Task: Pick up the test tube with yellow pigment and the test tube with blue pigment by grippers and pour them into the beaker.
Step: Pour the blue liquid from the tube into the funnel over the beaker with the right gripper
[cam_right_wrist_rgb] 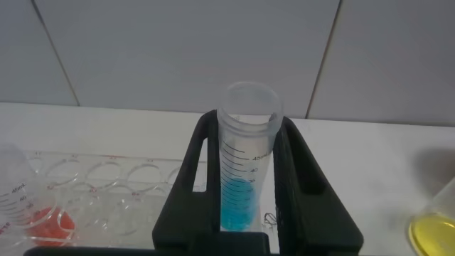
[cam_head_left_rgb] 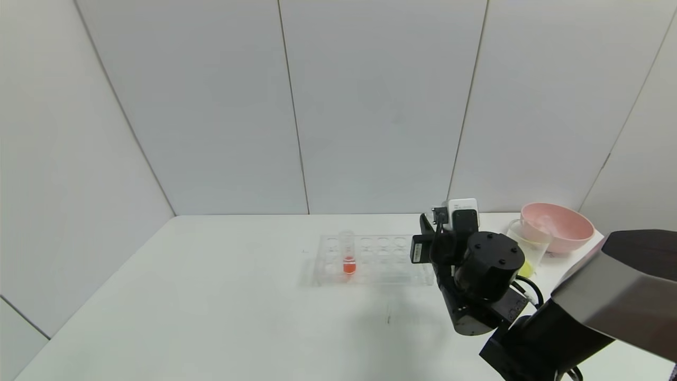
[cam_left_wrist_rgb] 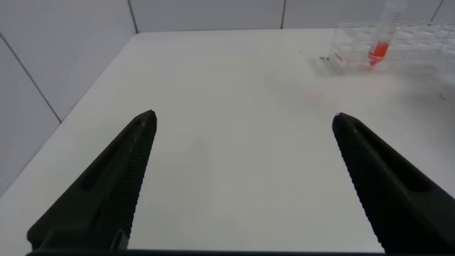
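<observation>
My right gripper [cam_right_wrist_rgb: 247, 121] is shut on the test tube with blue pigment [cam_right_wrist_rgb: 245, 163], which stands upright between the two black fingers, open mouth up, blue liquid in its lower part. In the head view this gripper [cam_head_left_rgb: 449, 233] hovers at the right end of the clear rack [cam_head_left_rgb: 381, 259], and its wrist hides the tube. The beaker [cam_head_left_rgb: 529, 248] stands just right of the arm with yellow liquid at its bottom [cam_right_wrist_rgb: 434, 231]. The test tube with yellow pigment is out of view. My left gripper [cam_left_wrist_rgb: 244, 121] is open over bare table, holding nothing.
A tube with red-orange liquid [cam_head_left_rgb: 348, 254] stands in the rack's left part. A pink bowl [cam_head_left_rgb: 560, 225] sits behind the beaker at the table's far right corner. White walls close the back and left of the white table [cam_head_left_rgb: 211, 296].
</observation>
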`<state>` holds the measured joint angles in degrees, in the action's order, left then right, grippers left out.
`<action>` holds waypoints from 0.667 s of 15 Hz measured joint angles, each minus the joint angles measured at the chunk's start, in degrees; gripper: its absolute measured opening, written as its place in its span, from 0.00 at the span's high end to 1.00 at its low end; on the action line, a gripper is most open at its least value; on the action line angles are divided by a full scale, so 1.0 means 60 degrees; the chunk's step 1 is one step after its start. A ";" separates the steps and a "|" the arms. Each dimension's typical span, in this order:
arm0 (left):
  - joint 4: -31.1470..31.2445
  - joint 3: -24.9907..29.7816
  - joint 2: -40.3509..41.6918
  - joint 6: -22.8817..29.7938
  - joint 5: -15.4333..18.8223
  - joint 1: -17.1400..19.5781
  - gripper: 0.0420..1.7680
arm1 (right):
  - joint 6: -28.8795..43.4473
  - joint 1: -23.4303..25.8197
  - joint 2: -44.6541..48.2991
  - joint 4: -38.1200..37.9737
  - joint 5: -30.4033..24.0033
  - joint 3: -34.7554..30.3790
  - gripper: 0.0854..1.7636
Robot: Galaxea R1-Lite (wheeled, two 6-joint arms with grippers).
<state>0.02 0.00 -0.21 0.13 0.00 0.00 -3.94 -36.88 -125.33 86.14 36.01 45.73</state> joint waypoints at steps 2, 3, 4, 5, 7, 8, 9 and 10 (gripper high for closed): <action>-0.0004 0.0000 0.0000 0.0004 0.0000 0.0000 0.00 | -0.0037 -0.0073 0.0230 -0.0022 0.0002 0.0012 0.76; -0.0004 0.0000 0.0000 0.0004 0.0000 -0.0004 0.00 | -0.0033 -0.0116 0.0303 -0.0022 0.0002 0.0012 0.76; -0.0004 0.0000 0.0000 0.0000 0.0000 -0.0004 0.00 | -0.0037 -0.0138 0.0354 -0.0014 0.0000 -0.0004 0.76; -0.0004 0.0000 0.0000 0.0004 0.0000 -0.0004 0.00 | -0.0041 -0.0150 0.0386 -0.0010 0.0002 -0.0018 0.76; -0.0004 0.0000 0.0000 0.0004 0.0000 -0.0004 0.00 | -0.0030 -0.0146 0.0429 -0.0006 -0.0008 -0.0028 0.76; -0.0004 0.0000 0.0000 0.0004 0.0000 0.0000 0.00 | -0.0030 -0.0152 0.0447 -0.0010 -0.0004 -0.0041 0.76; -0.0004 0.0000 0.0000 0.0000 0.0000 -0.0004 0.00 | -0.0033 -0.0161 0.0469 -0.0010 -0.0016 -0.0065 0.76; -0.0004 0.0000 0.0000 0.0004 0.0000 -0.0004 0.00 | -0.0030 -0.0150 0.0520 -0.0024 -0.0030 -0.0120 0.76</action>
<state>0.00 0.00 -0.21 0.16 0.00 -0.02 -4.12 -37.78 -122.21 85.99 35.83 45.01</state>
